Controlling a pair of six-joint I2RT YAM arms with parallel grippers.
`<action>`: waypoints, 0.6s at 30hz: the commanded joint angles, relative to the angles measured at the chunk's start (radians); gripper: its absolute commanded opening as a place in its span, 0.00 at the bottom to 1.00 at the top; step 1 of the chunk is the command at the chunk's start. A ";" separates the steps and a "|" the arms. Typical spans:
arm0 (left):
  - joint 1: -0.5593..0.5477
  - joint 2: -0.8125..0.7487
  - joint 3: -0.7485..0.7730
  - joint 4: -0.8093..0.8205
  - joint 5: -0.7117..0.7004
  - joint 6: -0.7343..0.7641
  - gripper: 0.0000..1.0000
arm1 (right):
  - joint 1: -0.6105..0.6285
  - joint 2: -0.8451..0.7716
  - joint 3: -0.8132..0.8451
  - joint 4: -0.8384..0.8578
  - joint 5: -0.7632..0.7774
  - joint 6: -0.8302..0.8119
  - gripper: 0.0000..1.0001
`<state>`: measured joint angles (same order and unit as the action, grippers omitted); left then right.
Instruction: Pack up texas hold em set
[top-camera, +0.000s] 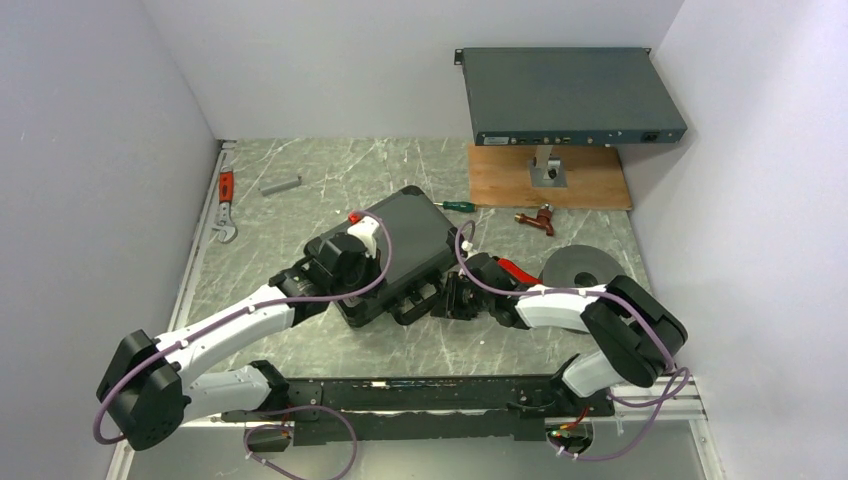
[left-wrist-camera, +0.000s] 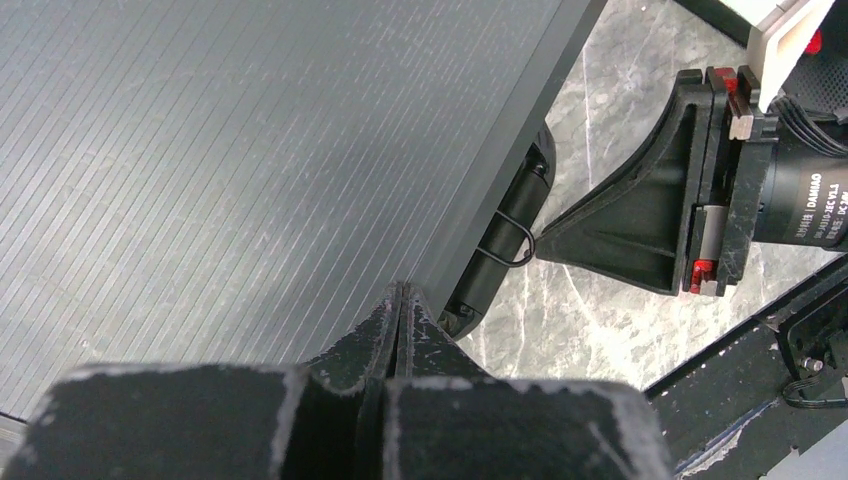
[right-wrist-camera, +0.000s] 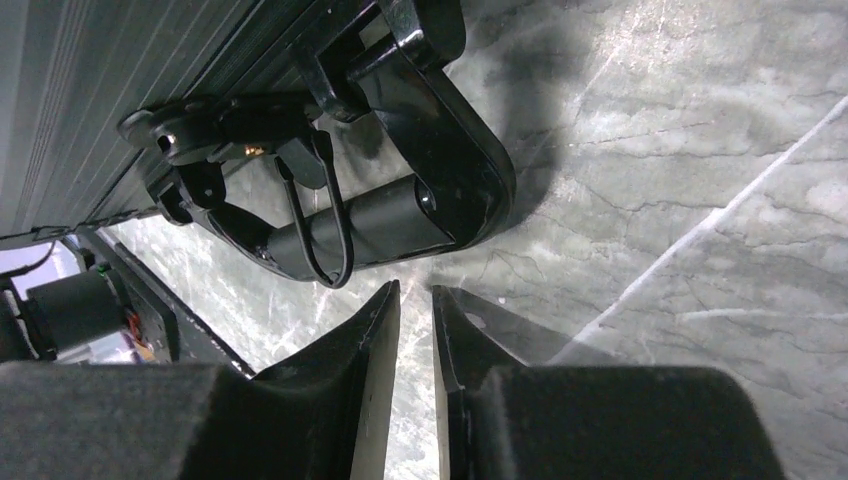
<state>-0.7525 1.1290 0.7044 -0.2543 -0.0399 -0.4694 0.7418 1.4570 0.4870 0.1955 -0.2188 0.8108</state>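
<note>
The closed briefcase (top-camera: 415, 235) is pressed at its lid edge beneath the clenched left gripper (left-wrist-camera: 400, 296), apparently to be kept steady, while its handle (right-wrist-camera: 390, 220) is seen just ahead of the 2 slightly parted, empty jaws of the right gripper (right-wrist-camera: 415, 296).

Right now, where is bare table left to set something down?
Free: marble between the wrench and the briefcase; the back strip from the grey bar to the wooden board. Crowded: right of it, around the right gripper and black disc.
</note>
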 joint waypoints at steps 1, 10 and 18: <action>-0.020 0.014 -0.061 -0.218 0.043 -0.015 0.00 | 0.001 0.035 0.022 0.038 -0.003 0.050 0.21; -0.020 0.016 -0.057 -0.226 0.043 -0.007 0.00 | 0.001 0.061 0.048 0.038 -0.013 0.063 0.15; -0.021 0.020 -0.059 -0.223 0.043 -0.005 0.00 | 0.001 0.067 0.062 0.052 -0.041 0.074 0.06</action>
<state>-0.7528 1.1210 0.6994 -0.2600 -0.0429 -0.4690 0.7418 1.5192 0.5171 0.2173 -0.2455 0.8734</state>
